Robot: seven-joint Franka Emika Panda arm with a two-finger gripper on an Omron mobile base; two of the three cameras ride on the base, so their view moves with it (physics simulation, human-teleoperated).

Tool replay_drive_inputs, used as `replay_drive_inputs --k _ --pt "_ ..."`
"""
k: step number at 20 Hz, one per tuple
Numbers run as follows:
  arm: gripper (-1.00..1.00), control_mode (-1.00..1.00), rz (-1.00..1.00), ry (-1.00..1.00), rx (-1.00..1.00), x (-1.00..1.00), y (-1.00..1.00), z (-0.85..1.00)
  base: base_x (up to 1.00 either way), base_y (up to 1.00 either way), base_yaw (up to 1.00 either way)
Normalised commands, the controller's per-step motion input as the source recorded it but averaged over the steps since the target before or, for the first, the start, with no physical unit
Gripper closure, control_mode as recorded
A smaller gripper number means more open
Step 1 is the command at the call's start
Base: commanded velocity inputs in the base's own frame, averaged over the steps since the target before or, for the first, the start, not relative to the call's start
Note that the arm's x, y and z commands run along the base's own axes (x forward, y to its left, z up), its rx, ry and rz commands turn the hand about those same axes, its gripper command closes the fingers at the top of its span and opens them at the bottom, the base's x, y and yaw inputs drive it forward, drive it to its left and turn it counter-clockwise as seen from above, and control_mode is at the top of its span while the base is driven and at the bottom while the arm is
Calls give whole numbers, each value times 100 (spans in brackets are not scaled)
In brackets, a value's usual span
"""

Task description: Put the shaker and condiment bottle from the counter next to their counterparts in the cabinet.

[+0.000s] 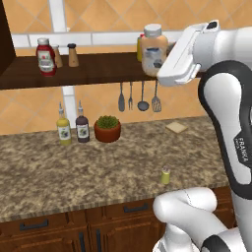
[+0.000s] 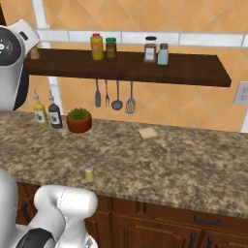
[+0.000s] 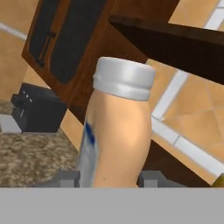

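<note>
My gripper (image 3: 109, 179) pinches the bottle (image 1: 154, 50) low on its body, up at the shelf (image 1: 98, 69) edge right of the ketchup (image 1: 46, 56); it looks light, smooth, probably slippery.

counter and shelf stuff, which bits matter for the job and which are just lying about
Job: peach bottle held in the claw; yellow-green shaker; ketchup bottle; brown shaker; shelf board.

Lying about: potted plant; two counter bottles; hanging utensils; sponge.
</note>
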Motion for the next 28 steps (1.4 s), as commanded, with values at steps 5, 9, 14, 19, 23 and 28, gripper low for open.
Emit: replay_drive_inputs --k 5,9,14,19,23,28 --pt "100 -100 -33 0 1 23 25 -25 0 0 0" --pt "100 -100 -10 0 11 26 30 -11 0 0 0" --pt "100 -100 0 3 26 34 15 1 0 0 0" --pt "100 -100 2 14 9 35 16 -11 0 0 0" --pt "100 -100 0 15 7 58 20 3 0 0 0" --pt "100 -100 0 1 7 17 21 2 0 0 0"
